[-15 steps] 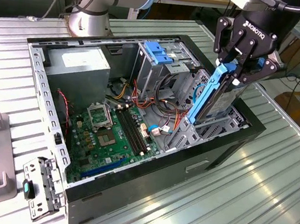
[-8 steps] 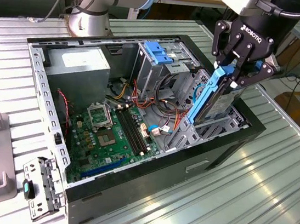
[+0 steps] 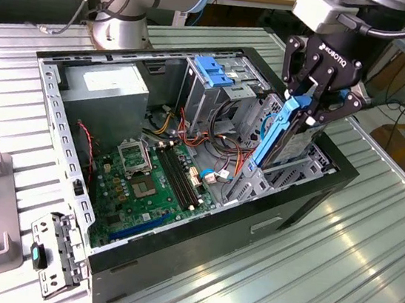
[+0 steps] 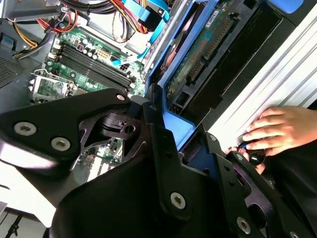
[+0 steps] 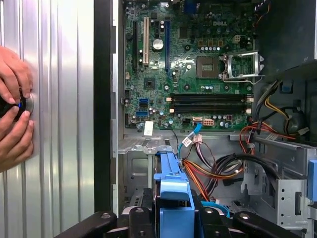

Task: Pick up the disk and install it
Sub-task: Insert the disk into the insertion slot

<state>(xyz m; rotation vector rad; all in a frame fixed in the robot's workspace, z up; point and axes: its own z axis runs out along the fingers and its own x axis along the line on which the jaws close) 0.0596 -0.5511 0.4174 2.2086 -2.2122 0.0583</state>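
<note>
Robot at work on an open computer: the arm's black pincer (image 3: 319,107) is clamped on the upper end of the disk (image 3: 273,135), holding it on edge and slightly tilted. The drive hangs straight down from the fingers, and one of its blue rails runs down the side that faces the inside of the machine. Its lower end reaches into the grey metal drive bay (image 3: 300,172) directly beneath the pincer, at a corner of the black computer case (image 3: 197,248). From where I stand I cannot tell whether it is seated.

Below the pincer and off to the exterior view's left, the green motherboard (image 3: 147,178) lies flat on the case floor. A tangle of red, orange and yellow cables (image 3: 222,143) runs between the board and the bay. Further that way a blue latch (image 3: 213,71) sits atop a grey cage, and past it is a larger grey box (image 3: 110,87).

The case rests on a ribbed metal table (image 3: 365,277). In the first wrist view a person's hands (image 5: 15,141) rest on that table just outside the case wall, closed around a small dark round object.
</note>
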